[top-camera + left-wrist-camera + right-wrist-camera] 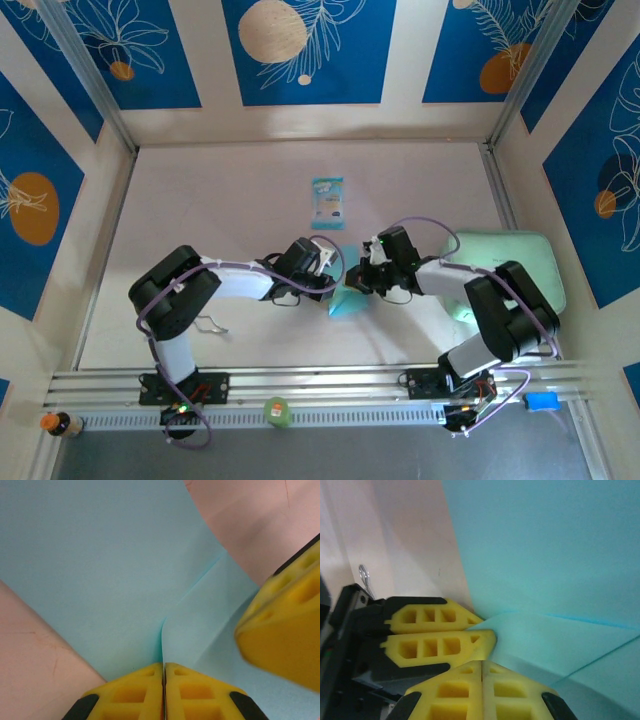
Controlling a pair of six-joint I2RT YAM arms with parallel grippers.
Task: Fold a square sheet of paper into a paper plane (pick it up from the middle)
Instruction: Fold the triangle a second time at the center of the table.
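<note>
The square sheet of paper (pixel 347 301) is light blue, partly folded and lifted off the table between the two arms. My left gripper (pixel 322 262) is shut on it. In the left wrist view the yellow fingertips (pixel 164 666) pinch a raised crease of the sheet (pixel 100 565). My right gripper (pixel 364 277) is shut right beside it. Its closed tips (pixel 482 662) rest against a folded flap of the paper (pixel 545 555), and no paper shows between its pads. The left gripper's fingers (pixel 440 630) clamp the flap's corner in the right wrist view. One right finger (pixel 285 625) looms at the edge of the left wrist view.
A small teal-and-white packet (pixel 327 202) lies behind the grippers. A pale green pad (pixel 505 262) sits at the right under the right arm. A wire clip (pixel 210 323) lies by the left arm's base. Booth walls enclose the pinkish table (pixel 220 200).
</note>
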